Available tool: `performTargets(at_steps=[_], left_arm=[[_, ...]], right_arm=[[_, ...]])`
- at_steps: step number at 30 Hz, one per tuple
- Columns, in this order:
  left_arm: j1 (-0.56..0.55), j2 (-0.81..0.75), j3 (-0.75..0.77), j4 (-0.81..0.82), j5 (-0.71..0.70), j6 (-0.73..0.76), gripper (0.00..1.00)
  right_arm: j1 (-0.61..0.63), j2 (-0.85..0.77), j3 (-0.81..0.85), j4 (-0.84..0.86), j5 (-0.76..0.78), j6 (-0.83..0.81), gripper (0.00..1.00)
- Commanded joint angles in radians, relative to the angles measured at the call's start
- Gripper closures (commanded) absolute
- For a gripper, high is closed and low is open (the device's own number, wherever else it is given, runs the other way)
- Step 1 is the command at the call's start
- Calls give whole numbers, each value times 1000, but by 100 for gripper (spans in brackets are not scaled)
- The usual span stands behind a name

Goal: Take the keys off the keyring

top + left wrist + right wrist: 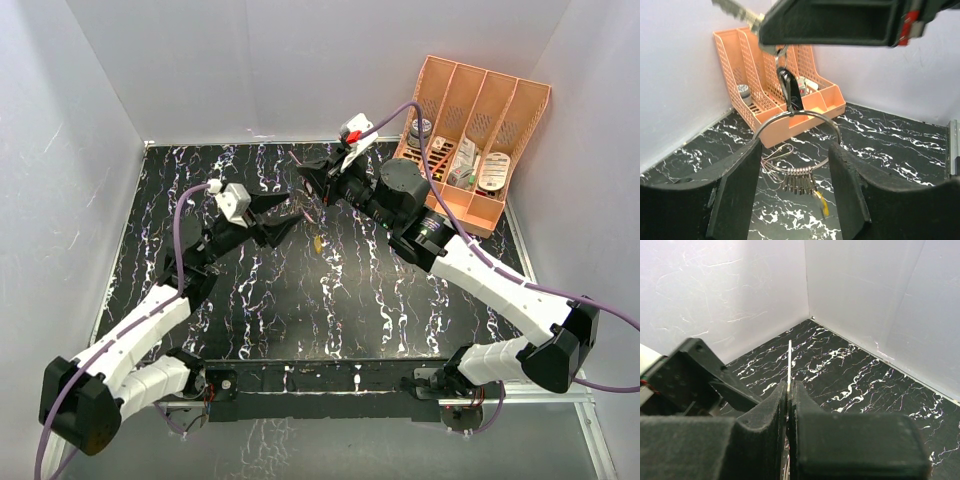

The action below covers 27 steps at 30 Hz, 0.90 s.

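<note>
Left wrist: left fingers [737, 195] apart, keyring [812, 113] between; right fingers [767, 415] clamp key [737, 9]; orange organizer [730, 60] holds grey-lidded jar [743, 91], packets [802, 85].

Both arms are reaching inward, tips nearly meeting; the left gripper [796, 150] is holding its fingers apart, and the right gripper [789, 386] is pinching a key [790, 357].

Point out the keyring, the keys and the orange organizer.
keyring [815, 114]: left wrist view, top arc of the wire.
keys [797, 181]: left wrist view, middle of the bunch.
orange organizer [735, 65]: left wrist view, left side wall.
</note>
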Motion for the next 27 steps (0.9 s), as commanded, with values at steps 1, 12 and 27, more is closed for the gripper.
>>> performTargets(at_steps=[1,12,27], left_arm=[[-4,-88,3,-28,5,63,45],[-4,-64,6,-55,-48,164,42],[-3,-45,-1,20,-67,125,41]], right_arm=[[8,-33,1,71,-3,-2,100],[9,-51,0,69,-30,8,100],[12,-64,-17,82,-57,21,100]])
